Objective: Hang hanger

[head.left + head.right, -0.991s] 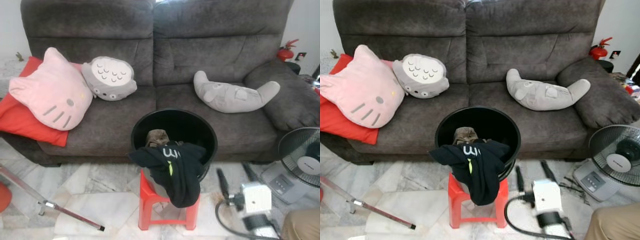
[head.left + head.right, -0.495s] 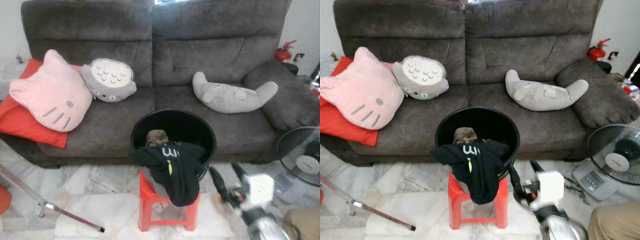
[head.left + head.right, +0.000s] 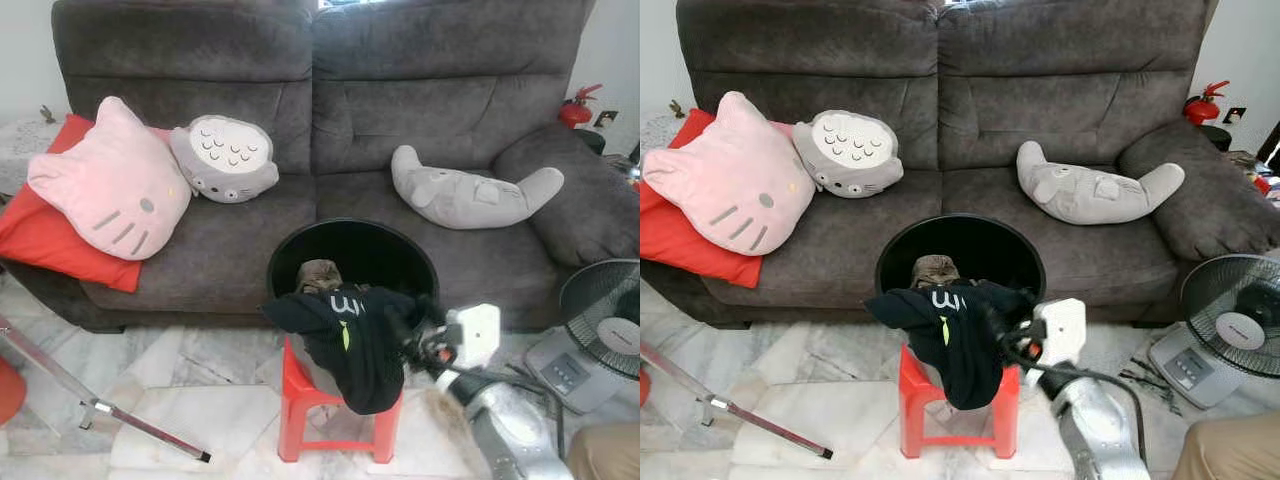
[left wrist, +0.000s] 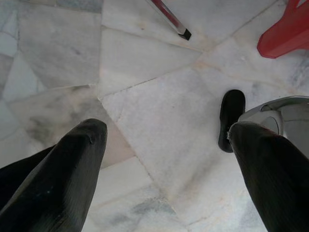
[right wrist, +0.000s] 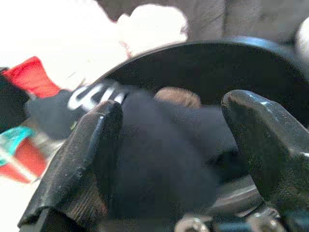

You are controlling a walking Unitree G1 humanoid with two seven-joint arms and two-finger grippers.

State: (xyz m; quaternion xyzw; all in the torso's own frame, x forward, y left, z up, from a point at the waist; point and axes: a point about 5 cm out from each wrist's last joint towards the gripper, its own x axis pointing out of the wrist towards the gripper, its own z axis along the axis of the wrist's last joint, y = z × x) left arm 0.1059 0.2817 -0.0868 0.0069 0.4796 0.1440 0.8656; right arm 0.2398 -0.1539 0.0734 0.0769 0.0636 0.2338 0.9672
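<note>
**A:** Where is the right gripper point(image 3: 998, 322) against the black bucket point(image 3: 962, 240)?

**B:** At the bucket's front rim, on its right side, touching the black garment point(image 3: 945, 325) that hangs over that rim. Its two black fingers point(image 5: 84, 159) stand apart, with the dark cloth between them; I cannot tell if they press on it.

**A:** And the hanger?

**B:** I can't make one out. Inside the bucket there is a brown bundle point(image 3: 934, 269) behind the garment.

**A:** What does the bucket stand on?

**B:** A red plastic stool point(image 3: 915, 395), with the garment drooping over the stool's front edge.

**A:** Open room around the bucket?

**B:** Bare marble floor point(image 3: 820, 400) to the left of the stool, out to a slanting metal pole point(image 3: 735, 411). To the right of the bucket, past the silver arm, stands a fan point(image 3: 1237, 325). Just behind the bucket runs the grey sofa point(image 3: 940, 130) seat edge, carrying a pink cat cushion point(image 3: 725, 185), a grey round plush point(image 3: 848, 153) and a grey seal plush point(image 3: 1095, 190).

**A:** The left gripper point(image 4: 164, 140)?

**B:** Hanging over floor tiles, fingers wide apart, holding nothing.
</note>
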